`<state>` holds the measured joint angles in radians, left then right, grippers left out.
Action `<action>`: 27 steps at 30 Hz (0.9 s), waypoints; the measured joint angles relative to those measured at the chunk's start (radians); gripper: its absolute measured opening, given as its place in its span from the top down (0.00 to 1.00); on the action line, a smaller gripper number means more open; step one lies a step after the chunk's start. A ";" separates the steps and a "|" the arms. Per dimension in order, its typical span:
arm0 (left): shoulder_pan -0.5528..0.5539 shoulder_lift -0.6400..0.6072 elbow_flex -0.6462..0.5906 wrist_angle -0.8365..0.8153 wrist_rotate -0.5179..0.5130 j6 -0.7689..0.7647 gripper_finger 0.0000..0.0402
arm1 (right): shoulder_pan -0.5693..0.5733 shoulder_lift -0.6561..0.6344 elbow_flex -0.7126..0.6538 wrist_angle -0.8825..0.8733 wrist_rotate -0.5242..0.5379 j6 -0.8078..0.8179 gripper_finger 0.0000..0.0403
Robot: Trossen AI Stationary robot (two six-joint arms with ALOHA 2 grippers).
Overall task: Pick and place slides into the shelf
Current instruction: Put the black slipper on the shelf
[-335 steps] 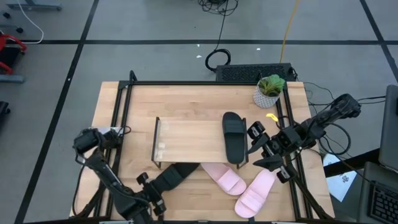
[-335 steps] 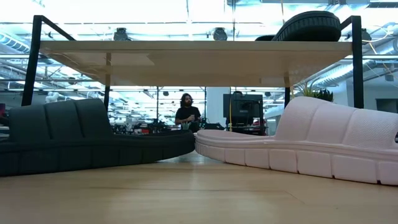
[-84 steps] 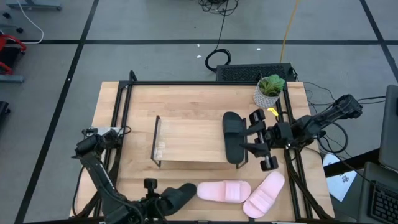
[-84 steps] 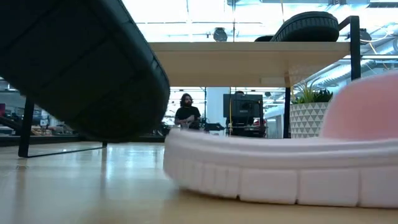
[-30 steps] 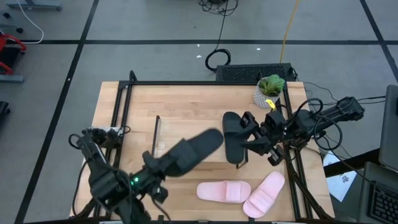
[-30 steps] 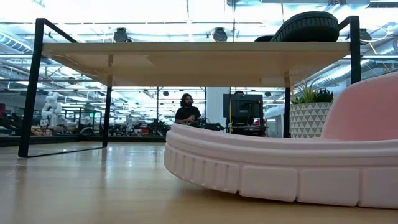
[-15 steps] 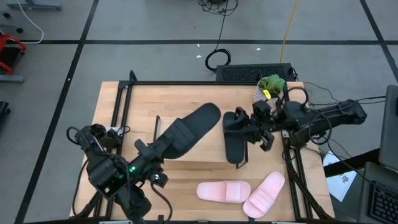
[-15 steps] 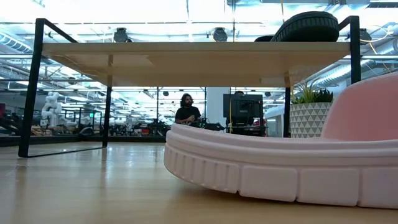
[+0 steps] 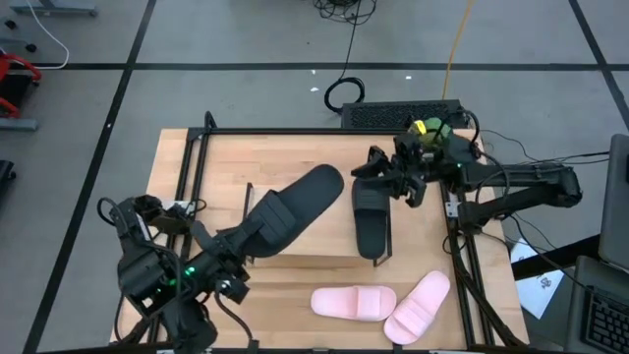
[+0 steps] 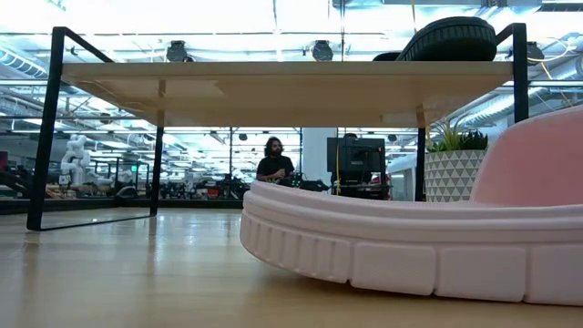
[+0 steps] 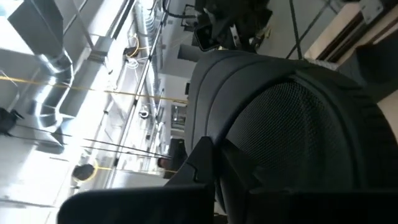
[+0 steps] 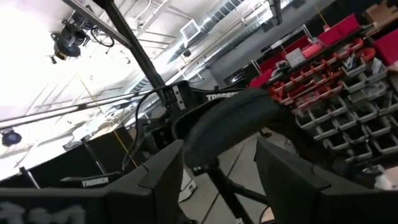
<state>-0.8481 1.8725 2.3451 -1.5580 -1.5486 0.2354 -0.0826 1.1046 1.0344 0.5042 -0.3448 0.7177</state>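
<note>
My left gripper [image 9: 228, 280], at the table's near left, is shut on a black slide [image 9: 295, 208] that slants up over the left part of the shelf [image 9: 319, 236]. The second black slide [image 9: 371, 214] lies flat on the shelf's right end and also shows in the low view [image 10: 451, 36]. Both pink slides [image 9: 354, 302] [image 9: 418, 307] lie sole-down on the table in front of the shelf; one fills the low view [image 10: 410, 246]. My right gripper [image 9: 391, 177] is open, above the far end of the shelved black slide, and touches nothing [image 12: 217, 180]. My left gripper holds the black slide by the end nearest the arm [image 9: 246, 248], close to its strap [image 11: 249, 81]. The fingers come from the table's near left, slanting upward and along the slide. The slide is lifted clear, with its free end [image 9: 329, 180] raised over the shelf.
A potted plant [image 9: 429, 131] stands at the table's far right corner, behind my right arm. A black keyboard [image 9: 393, 113] lies past the far edge. Black frame rails [image 9: 192, 187] run along both table sides. A person [image 10: 273, 162] sits far back in the room.
My left gripper has swung the black slide from the shelf's near edge toward the far edge, so it now slants over the shelf's left part. My right gripper has moved toward the far edge, from beside the shelf's right end to above the shelved slide's far end.
</note>
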 joint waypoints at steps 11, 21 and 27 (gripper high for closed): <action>-0.018 -0.002 0.000 0.094 0.065 0.021 1.00 | -0.205 -0.001 0.000 -0.049 -0.175 -0.110 0.54; 0.045 -0.002 0.000 0.239 0.202 0.223 1.00 | -0.326 0.000 0.000 -0.063 -0.267 -0.113 0.54; 0.091 -0.002 0.000 0.314 0.241 0.348 1.00 | -0.330 0.000 0.000 -0.060 -0.370 -0.131 0.54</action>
<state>-0.7573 1.8709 2.3451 -1.2439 -1.3076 0.5833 -0.4125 1.1042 1.0344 0.4438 -0.7152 0.5867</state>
